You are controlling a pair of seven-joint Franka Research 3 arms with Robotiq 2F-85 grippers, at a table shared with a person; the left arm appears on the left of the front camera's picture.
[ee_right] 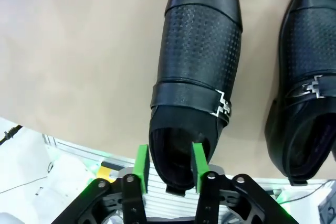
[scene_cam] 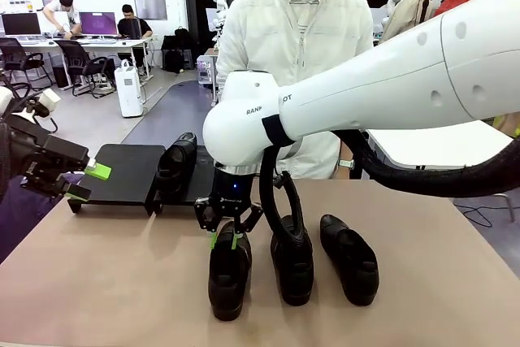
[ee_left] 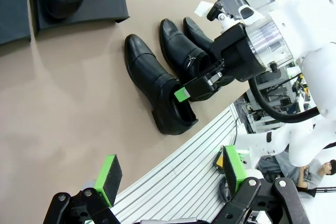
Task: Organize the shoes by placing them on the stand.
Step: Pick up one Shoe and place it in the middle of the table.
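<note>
Now, the step in hand looks like the grasp on the leftmost shoe (scene_cam: 229, 278). It lies on the surface (scene_cam: 106, 282), first in a row of three and well apart from the stand (scene_cam: 122, 170) at the far left.

Your right hand (ee_right: 169, 156) hangs over that shoe's heel end, pads about half apart, nothing held. Whether a pad touches the collar I cannot tell. One pad (ee_right: 142, 162) lines up just outside the collar wall, the other (ee_right: 198, 160) over the opening.

To do it well, I judge: come straight down so the wall sits between the pads, deep enough to bite leather and not just the rim, then close. Keep clear of the middle shoe (scene_cam: 292, 266) just beside it. A heel-end pinch will likely let the toe droop, so lift high enough to clear the stand's edge.

Heading: the toe points toward the person's side, the heel toward the robot's edge of the surface. The long axis runs near to far, about parallel with the middle shoe. The right-hand shoe (scene_cam: 351, 262) lies slightly angled.

A fourth shoe (scene_cam: 176, 164) sits on the stand's right platform; the left platform has none.

Your left hand (scene_cam: 88, 183) hovers wide open and empty, near the stand's left end
</note>
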